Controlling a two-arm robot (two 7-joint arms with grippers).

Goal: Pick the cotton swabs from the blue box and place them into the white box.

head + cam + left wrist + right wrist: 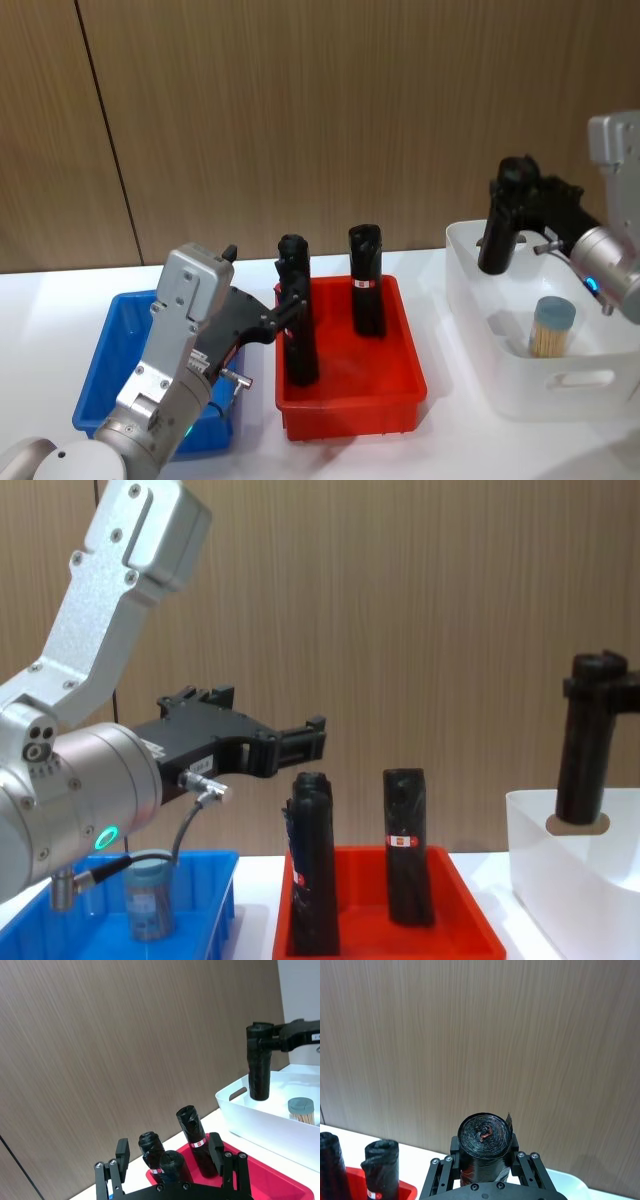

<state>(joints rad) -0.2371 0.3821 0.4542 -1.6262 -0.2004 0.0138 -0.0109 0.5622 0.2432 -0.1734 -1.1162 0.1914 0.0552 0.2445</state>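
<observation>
One jar of cotton swabs (148,898) stands in the blue box (110,345), below and behind the left gripper (300,742), whose fingers are spread apart with nothing between them above the red tray (350,385). Another jar (552,326) stands in the white box (540,375). Over that box's back corner, the right gripper (520,205) clamps a black roll (497,235) upright, beside and above that jar.

The head view looks forward and down over the counter (450,440); the chest view sits lower, facing the wooden wall (400,600) side-on. Each wrist view looks past its own gripper toward that wall. All four share the red tray (350,400), at 6 o'clock in the head view
</observation>
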